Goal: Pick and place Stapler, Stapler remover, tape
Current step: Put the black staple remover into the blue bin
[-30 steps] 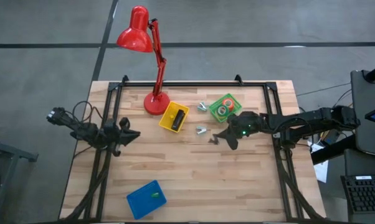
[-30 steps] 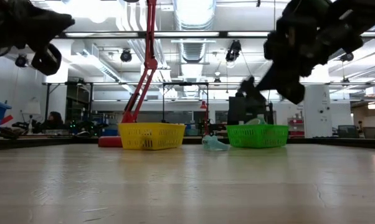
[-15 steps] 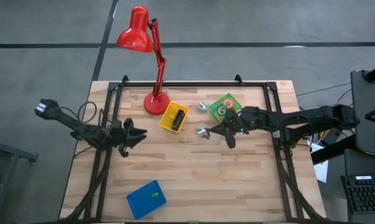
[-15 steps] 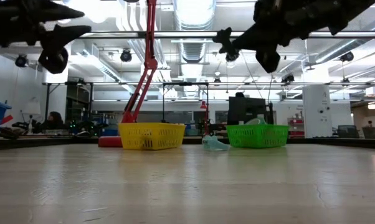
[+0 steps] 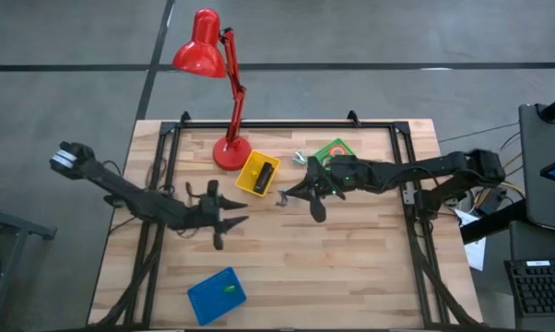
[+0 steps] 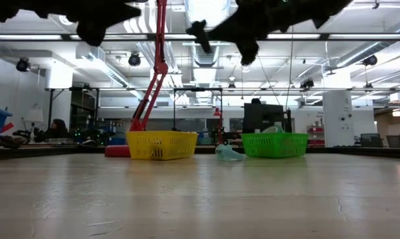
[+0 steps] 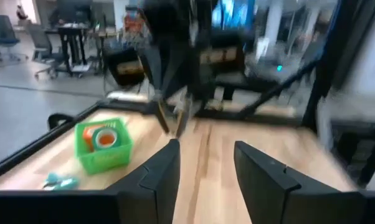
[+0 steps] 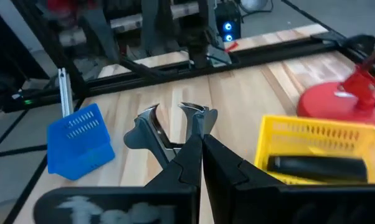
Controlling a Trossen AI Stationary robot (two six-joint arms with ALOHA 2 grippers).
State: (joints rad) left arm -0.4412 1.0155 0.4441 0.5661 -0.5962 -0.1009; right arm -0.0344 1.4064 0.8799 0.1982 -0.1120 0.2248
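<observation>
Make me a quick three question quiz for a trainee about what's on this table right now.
1. True or false: the right gripper, like the open left gripper, is empty.
2. Which basket holds the stapler? A: blue. B: yellow. C: green.
3. Fill in the blank: the tape rolls sit in the ___ basket.

Key
1. False: it is shut on a staple remover, held above the table.
2. B: the yellow basket.
3. Green: the green basket.
</observation>
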